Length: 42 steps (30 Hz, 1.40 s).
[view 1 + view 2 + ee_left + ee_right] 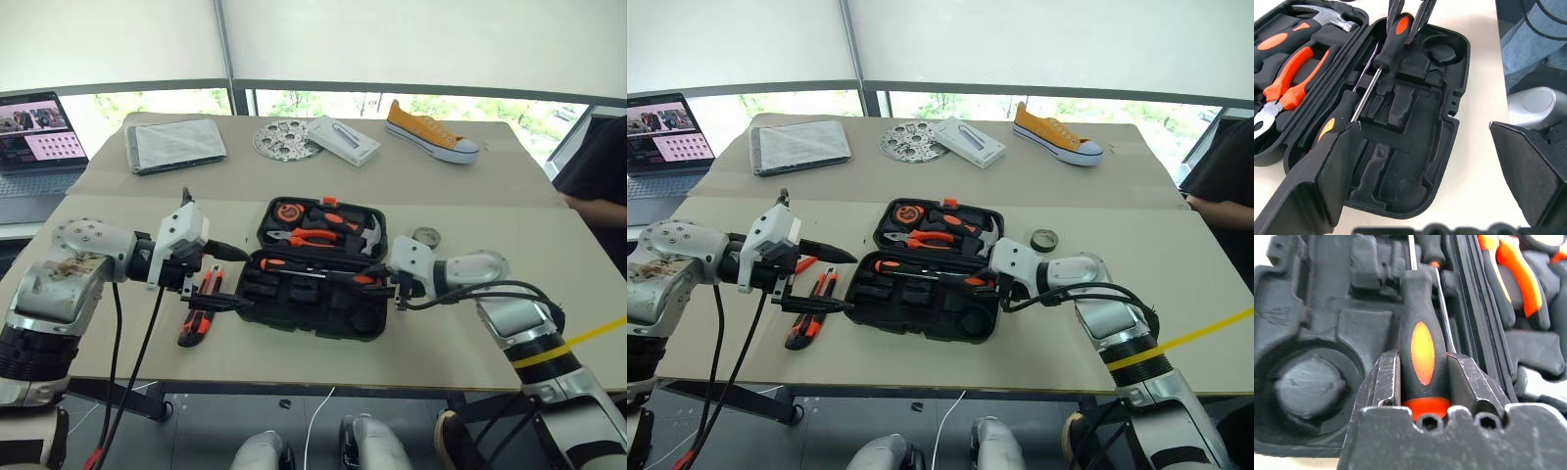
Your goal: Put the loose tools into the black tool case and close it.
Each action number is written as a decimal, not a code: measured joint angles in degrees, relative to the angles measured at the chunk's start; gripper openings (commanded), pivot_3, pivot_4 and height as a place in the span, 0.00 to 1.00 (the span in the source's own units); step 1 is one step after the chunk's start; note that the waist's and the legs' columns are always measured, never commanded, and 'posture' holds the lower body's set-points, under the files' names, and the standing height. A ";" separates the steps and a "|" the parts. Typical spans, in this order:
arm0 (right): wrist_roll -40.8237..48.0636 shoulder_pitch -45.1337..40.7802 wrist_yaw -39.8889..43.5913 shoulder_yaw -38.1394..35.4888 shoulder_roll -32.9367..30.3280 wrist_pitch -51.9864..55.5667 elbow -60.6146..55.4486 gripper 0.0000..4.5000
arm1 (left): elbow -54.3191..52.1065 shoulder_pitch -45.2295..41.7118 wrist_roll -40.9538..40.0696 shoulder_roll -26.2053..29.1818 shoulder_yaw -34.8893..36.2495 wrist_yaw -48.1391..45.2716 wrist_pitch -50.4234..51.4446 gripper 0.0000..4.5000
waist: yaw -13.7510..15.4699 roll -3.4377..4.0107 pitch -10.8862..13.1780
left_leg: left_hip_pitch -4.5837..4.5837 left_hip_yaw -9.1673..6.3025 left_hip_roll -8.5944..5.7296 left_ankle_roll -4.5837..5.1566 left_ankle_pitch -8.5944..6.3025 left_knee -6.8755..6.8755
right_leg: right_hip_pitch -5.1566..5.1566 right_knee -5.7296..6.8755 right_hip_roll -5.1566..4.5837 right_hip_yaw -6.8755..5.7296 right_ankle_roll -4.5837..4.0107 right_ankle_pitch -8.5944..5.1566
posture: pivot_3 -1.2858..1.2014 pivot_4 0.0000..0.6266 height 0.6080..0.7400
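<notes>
A: From the head view, my right gripper (396, 285) is setting a screwdriver (345, 277) into the near half of the black tool case (323, 313), which lies open. My left gripper (220, 276) hangs beside it, fingers wide apart, nothing in them.

B: Left wrist view?

A: A second screwdriver (1334, 125) already lies in the case; hammer (1327, 18) and pliers (1288, 78) fill the far half.

B: Right wrist?

A: Fingers (1388, 382) clamped on the handle. Next, I judge: seat it, let go, then fetch the utility knife (196, 318) and tape roll (427, 237).
</notes>
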 measured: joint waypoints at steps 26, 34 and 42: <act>-1.21 -4.82 -4.99 4.33 10.00 8.02 0.46 0.01 | 2.09 -1.07 0.23 -0.88 -0.74 1.03 -1.03 1.00 | -0.26 0.02 0.00 | 0.03 0.02 0.01 -0.05 0.00 -0.01 | -0.01 0.04 0.04 -0.23 -0.29 0.12 | 0.52 0.24 0.94; -5.65 -6.47 -8.18 5.83 11.31 6.93 4.43 0.01 | 1.37 -0.47 0.07 -0.84 -0.71 1.73 -0.96 1.00 | -0.32 0.02 -0.01 | 0.07 -0.01 0.02 -0.14 0.04 -0.02 | 0.00 0.12 0.02 -0.15 -0.34 0.06 | 0.52 0.24 0.94; 5.03 -4.21 -3.54 -0.11 12.78 11.21 -4.13 0.01 | 2.13 2.57 0.15 -0.39 1.93 5.09 -0.85 1.00 | -0.74 0.04 0.00 | 0.00 -0.04 0.05 -0.23 0.00 -0.18 | -0.14 0.11 0.09 -0.21 -0.52 0.00 | 0.52 0.24 0.94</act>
